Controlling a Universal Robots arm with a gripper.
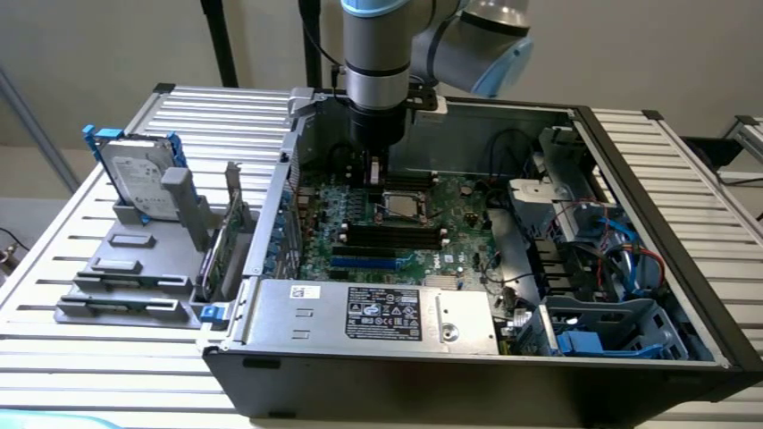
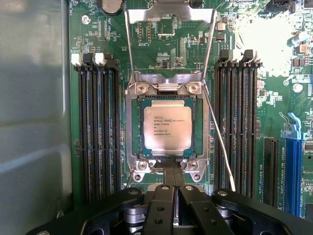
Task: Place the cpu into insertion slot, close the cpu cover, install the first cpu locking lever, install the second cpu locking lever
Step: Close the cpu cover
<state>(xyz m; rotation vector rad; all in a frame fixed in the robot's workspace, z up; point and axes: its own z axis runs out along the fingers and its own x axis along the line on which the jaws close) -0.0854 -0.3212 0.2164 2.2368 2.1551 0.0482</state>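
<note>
Open computer case (image 1: 667, 295) on a slatted metal bench (image 1: 120, 357). The robot arm reaches down into the case over the green motherboard (image 2: 166, 54).

The hand (image 2: 172, 171) is fully closed: both fingers are pressed together with no gap, and nothing is between them. In the wrist view the fingertips sit at the edge of the insertion slot (image 2: 131, 127), between its two corner screws. Whether they touch the frame cannot be told. In the exterior view the hand (image 1: 373, 174) hangs just beside the socket area.

The cpu (image 2: 164, 129) is seated flat in the insertion slot, shiny metal face up, printed lettering visible, and square with the rim. In the exterior view the cpu (image 1: 403, 206) lies just behind the black memory slots (image 1: 394, 237).

The cpu cover (image 2: 168, 13) is not closed. It stands raised on its hinge at the side of the socket opposite the fingers.

One locking lever (image 2: 218, 142), a thin wire rod, is unlatched and slants away from the socket toward the neighbouring memory slots (image 2: 237, 127).

Grey labelled power supply (image 1: 381, 313) at the case's near edge. Hard drive (image 1: 134, 174) in a blue caddy on the bench, at the exterior view's left.
</note>
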